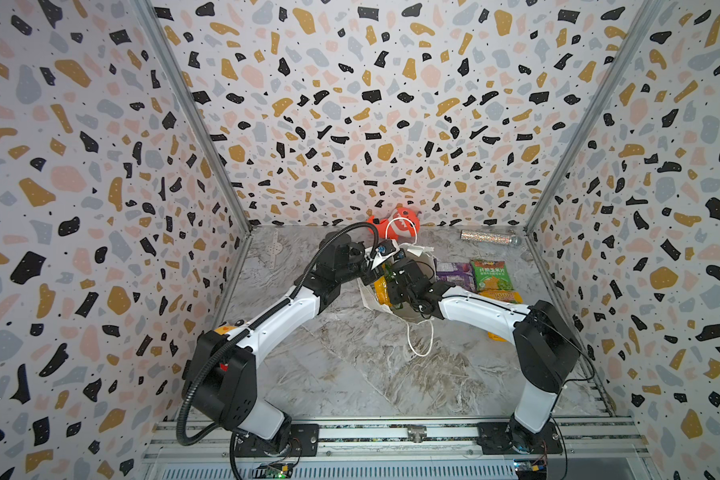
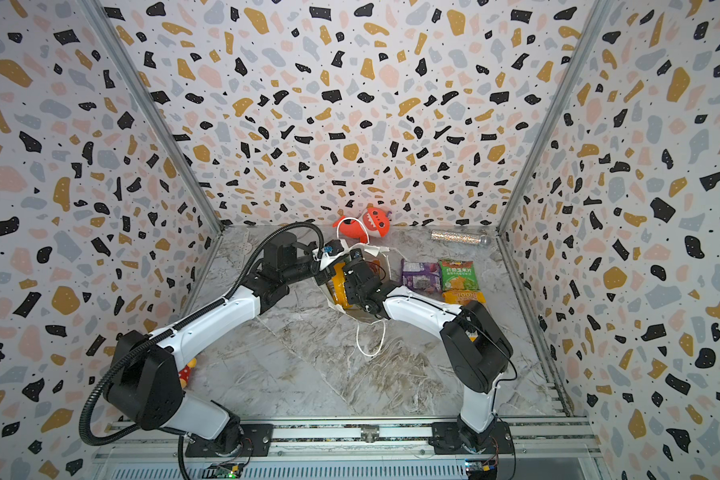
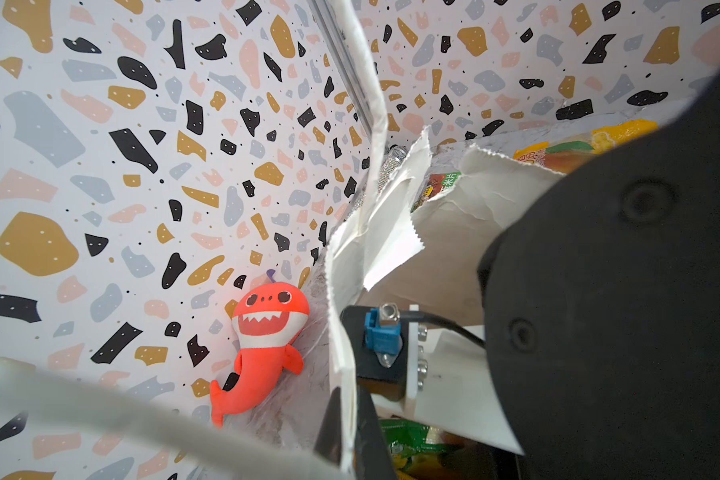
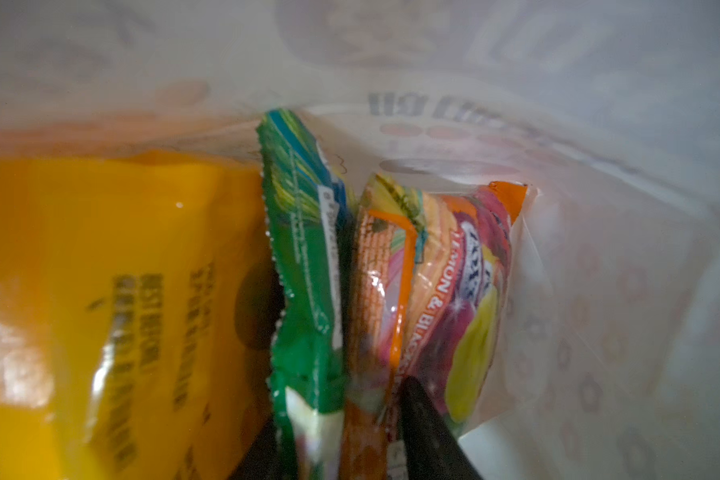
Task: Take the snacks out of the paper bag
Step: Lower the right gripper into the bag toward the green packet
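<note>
My left gripper is pressed together on the rim of the paper bag, near the middle of the counter. My right gripper is down inside it, fingers either side of a green packet and the FOX'S packet; whether they squeeze, I cannot tell. A yellow packet sits beside those. A purple packet and a corn-chip packet lie outside, to its right.
</note>
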`<state>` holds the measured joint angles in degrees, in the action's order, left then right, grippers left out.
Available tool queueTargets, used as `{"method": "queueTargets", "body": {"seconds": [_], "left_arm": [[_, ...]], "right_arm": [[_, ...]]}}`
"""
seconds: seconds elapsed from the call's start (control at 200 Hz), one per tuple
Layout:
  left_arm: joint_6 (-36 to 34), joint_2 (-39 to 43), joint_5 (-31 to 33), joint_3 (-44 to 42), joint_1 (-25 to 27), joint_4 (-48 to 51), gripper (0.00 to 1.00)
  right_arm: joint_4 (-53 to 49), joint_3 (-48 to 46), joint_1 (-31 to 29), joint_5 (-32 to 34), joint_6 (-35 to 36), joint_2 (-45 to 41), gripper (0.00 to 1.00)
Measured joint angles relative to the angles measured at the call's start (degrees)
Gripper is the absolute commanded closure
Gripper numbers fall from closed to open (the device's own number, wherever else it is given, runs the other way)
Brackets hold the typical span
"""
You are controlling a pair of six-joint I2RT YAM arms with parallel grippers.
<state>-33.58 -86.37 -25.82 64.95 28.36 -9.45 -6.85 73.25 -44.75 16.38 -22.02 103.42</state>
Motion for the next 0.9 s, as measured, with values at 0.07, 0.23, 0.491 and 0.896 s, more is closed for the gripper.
{"method": "queueTargets", "body": {"seconds": [0.07,0.23,0.491,0.896], "left_arm": [[-0.1,0.4,0.0,-0.2,0.0,-0.1,1.00],[-0.1,0.8,0.0,-0.7,0.0,-0.5,1.00],[-0.1,0.8,0.0,-0.7,0.0,-0.9,1.00],[-0.2,0.8,0.1,-0.7,0.3,-1.3,1.00]], "right_arm": [[0.0,0.0,0.0,0.0,0.0,0.0,0.78],[0.0,0.0,0.1,0.6,0.6,0.0,0.87],[-1.1,0.0,0.3,0.8,2.0,-0.7,0.97],[-5.6,0.0,0.4,-0.6,4.1,-5.7,1.00]]}}
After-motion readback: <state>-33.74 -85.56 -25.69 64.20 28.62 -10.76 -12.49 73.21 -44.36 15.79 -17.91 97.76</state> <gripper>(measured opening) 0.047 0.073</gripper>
